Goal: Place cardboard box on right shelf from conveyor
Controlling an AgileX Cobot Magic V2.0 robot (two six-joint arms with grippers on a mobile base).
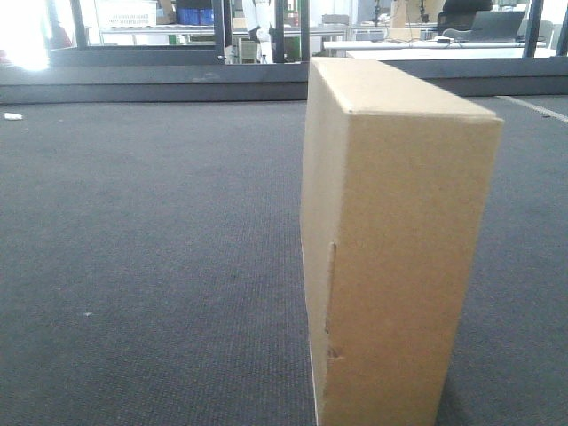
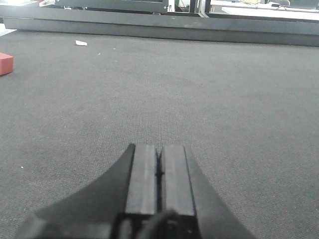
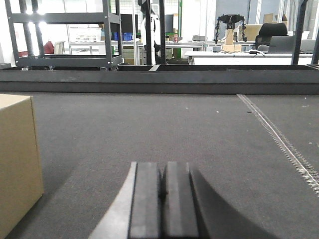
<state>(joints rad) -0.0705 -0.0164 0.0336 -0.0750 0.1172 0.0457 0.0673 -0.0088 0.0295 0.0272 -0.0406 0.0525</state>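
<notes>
Front cam: the cardboard box (image 1: 399,240) stands upright on a narrow side on the conveyor (image 1: 151,266), right of centre and close to the lens. Its slim end faces me, broad side on the left. There's a short slit with a small tear (image 1: 331,297) low on the near corner edge. The dark rail (image 1: 151,84) runs across behind the belt, with a white scrap (image 1: 12,116) lying by it at far left.

Left wrist cam: the left claw (image 2: 158,149) is closed on nothing, pads pressed flat together, sitting low over bare belt. No box in this view. A red block (image 2: 5,63) is cut by the left edge of the frame (can't tell what it is).

Right wrist cam: the right claw (image 3: 163,167) is also closed and empty, pads together w/ only a thin seam between them. The box shows at the frame's left edge, left of the claw and apart from it, resting on the belt. A pale stitched seam (image 3: 279,139) crosses the belt diagonally on the right. A dark metal rack (image 3: 65,35) stands beyond the rail, upper left.
</notes>
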